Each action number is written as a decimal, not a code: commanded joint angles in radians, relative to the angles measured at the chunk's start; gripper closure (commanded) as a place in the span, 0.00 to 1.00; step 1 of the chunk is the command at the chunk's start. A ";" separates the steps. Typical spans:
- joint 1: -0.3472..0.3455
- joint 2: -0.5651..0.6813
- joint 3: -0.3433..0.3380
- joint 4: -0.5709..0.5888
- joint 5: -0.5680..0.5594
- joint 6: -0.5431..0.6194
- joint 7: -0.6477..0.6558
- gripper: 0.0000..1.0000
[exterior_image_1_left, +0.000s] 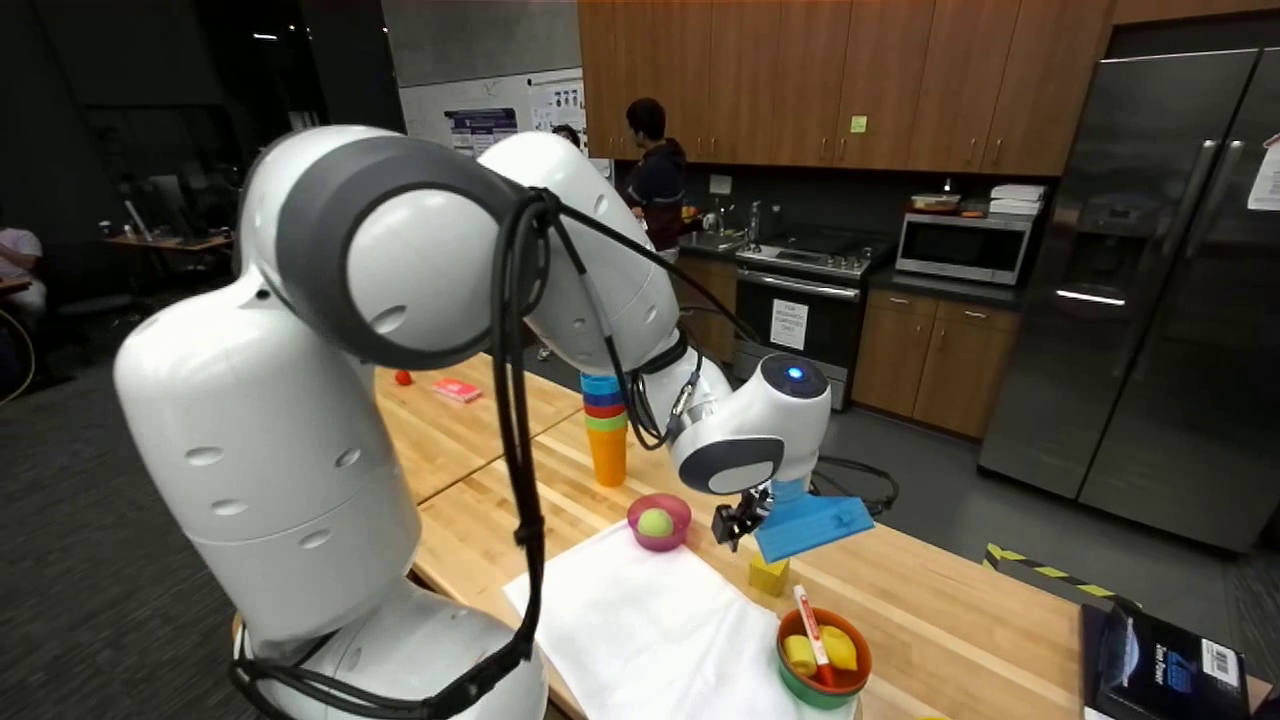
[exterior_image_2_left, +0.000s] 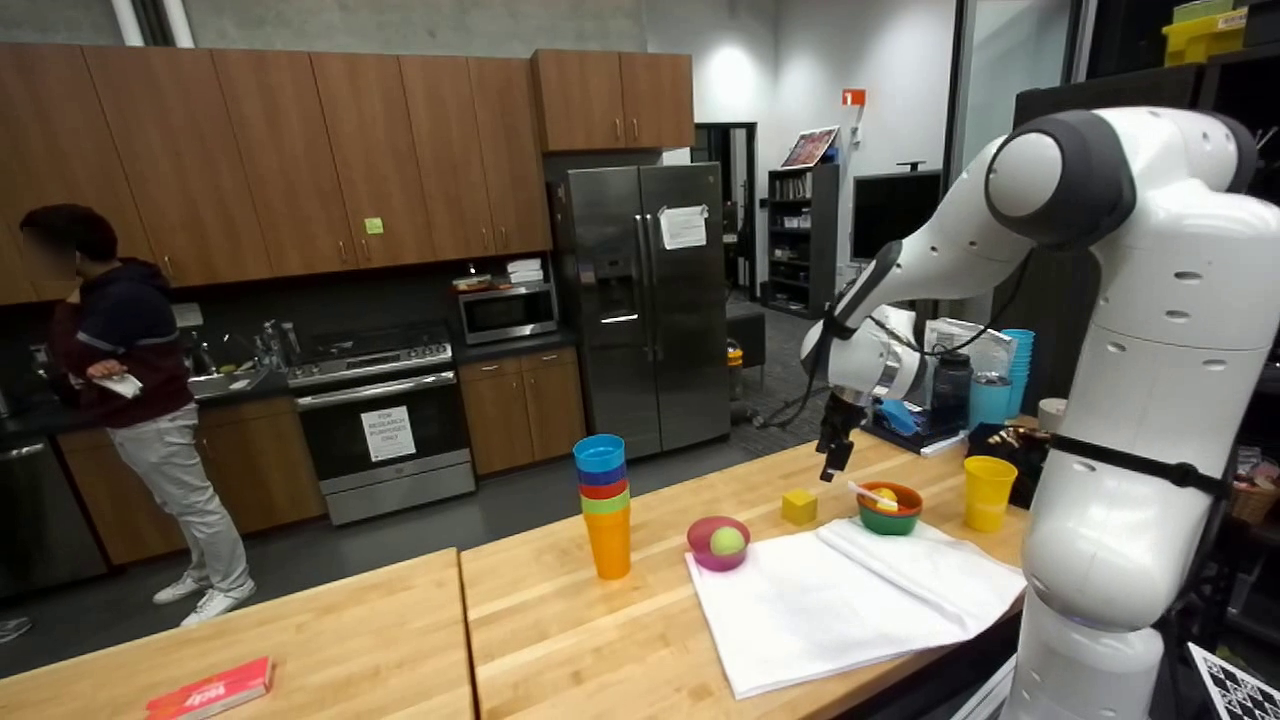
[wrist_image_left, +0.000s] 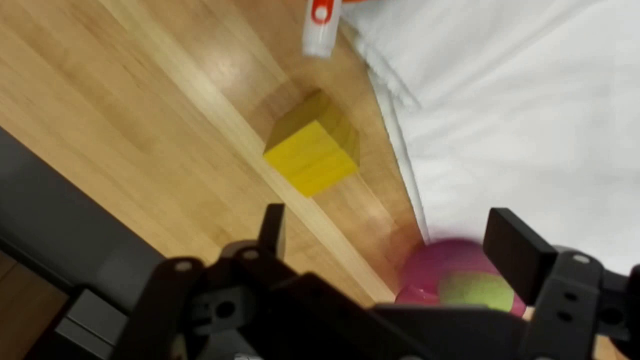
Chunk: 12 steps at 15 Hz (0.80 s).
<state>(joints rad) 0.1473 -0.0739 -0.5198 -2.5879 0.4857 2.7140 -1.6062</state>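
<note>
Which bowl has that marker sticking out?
The orange-and-green bowl: a red-and-white marker leans out of it. The pink bowl, on the other side of the yellow block, holds a green ball instead.

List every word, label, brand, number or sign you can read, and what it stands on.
"FOR RESEARCH … ONLY": white paper on the oven door; rest unclear.
Possibly "1": orange wall sign, too small to be sure.
Too small or blurred to read: red book, black box, purple poster, fridge paper, marker.
</note>
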 joint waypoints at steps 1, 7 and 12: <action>0.034 0.187 -0.001 0.181 0.148 -0.082 -0.104 0.00; -0.003 0.194 -0.037 0.132 0.054 -0.031 -0.092 0.00; -0.013 0.187 -0.049 0.124 0.043 -0.031 -0.100 0.00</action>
<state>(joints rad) 0.1347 0.1132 -0.5684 -2.4638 0.5288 2.6832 -1.7066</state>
